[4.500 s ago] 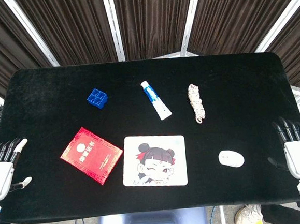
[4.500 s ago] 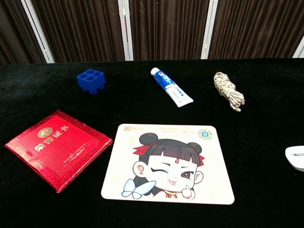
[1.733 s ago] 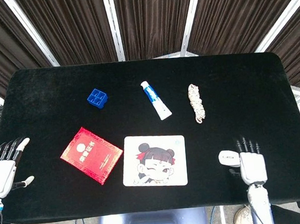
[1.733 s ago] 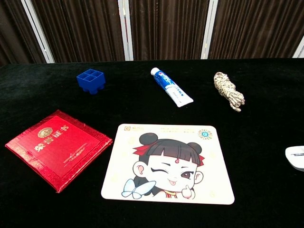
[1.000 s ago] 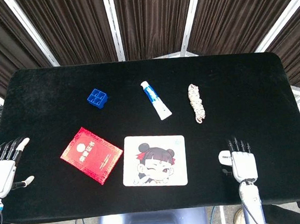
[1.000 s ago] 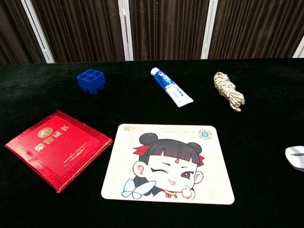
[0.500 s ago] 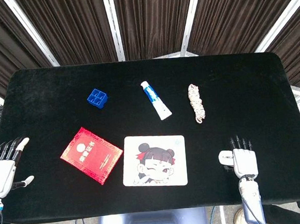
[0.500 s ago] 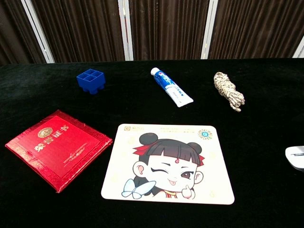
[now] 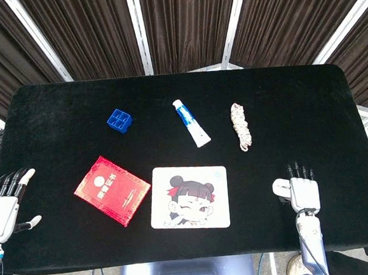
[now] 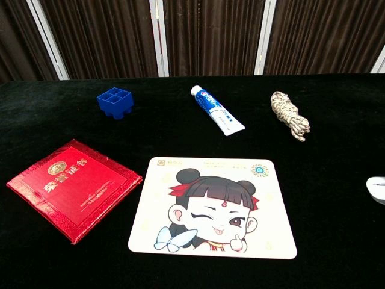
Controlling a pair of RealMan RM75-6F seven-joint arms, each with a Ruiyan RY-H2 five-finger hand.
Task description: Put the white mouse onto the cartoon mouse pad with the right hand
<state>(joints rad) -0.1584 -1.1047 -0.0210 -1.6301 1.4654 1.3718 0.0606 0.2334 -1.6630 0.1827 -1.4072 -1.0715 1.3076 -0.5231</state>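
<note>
The white mouse point(image 9: 280, 186) lies near the table's front right; only its left end shows from under my right hand point(image 9: 303, 193), which lies over it with fingers pointing away and grips it. The chest view catches just the mouse's edge point(image 10: 377, 189) at the right border, and the hand is not seen there. The cartoon mouse pad point(image 9: 189, 197) lies flat at front centre, well left of the mouse, with nothing on it. My left hand point(image 9: 0, 214) hovers off the table's left edge, fingers apart and empty.
A red booklet point(image 9: 111, 189) lies just left of the pad. Further back are a blue block point(image 9: 119, 121), a toothpaste tube point(image 9: 191, 123) and a coil of rope point(image 9: 241, 126). Bare black cloth separates the mouse from the pad.
My right hand came in from the right edge and settled over the mouse. In the last half second hand and mouse shifted slightly right together. The left hand stayed put.
</note>
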